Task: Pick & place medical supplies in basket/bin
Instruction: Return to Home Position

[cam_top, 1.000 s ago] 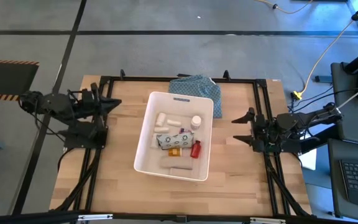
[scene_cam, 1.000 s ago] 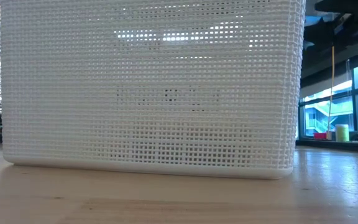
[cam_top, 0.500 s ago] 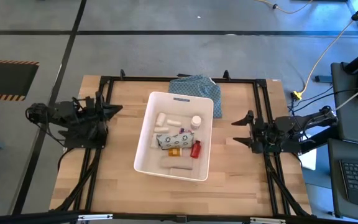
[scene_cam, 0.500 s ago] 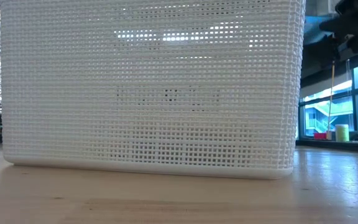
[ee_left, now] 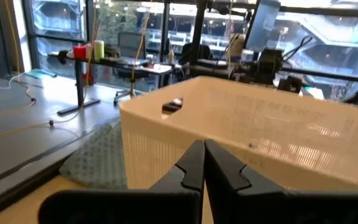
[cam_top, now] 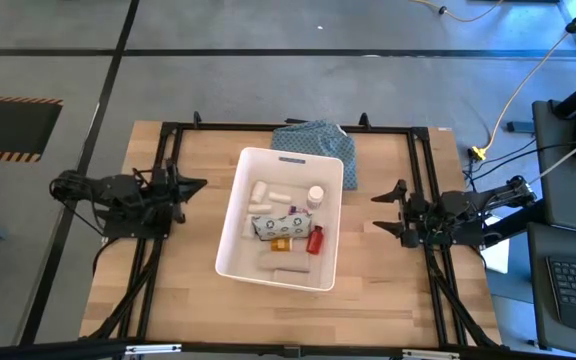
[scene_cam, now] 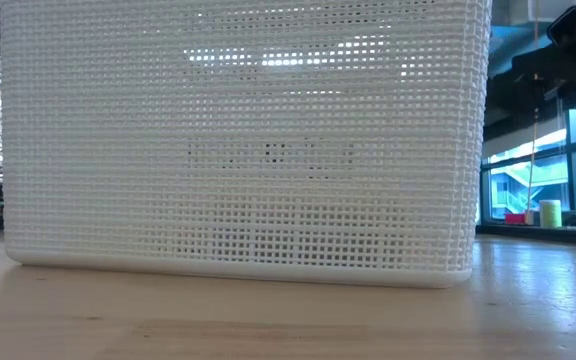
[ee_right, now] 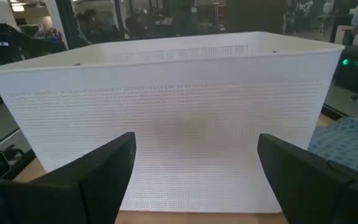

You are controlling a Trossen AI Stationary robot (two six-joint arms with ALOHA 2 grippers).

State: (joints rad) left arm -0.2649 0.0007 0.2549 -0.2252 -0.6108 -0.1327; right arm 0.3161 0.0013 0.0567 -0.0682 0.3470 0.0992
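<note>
Left tool (cam_top: 196, 185) had come down by the left edge of the table (cam_top: 198, 300), clenched on nothing. Right tool (cam_top: 386, 208) sat released opposite. Medical supplies (cam_top: 286, 228) lay inside the bin (cam_top: 273, 279). Judged: placing done.

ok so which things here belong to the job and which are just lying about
Job: large white rectangular plastic bin; inside it small white bottles, red bottle, flat grey patterned pouch.
Lying about: blue-green patterned cloth at the bin's far end.
</note>
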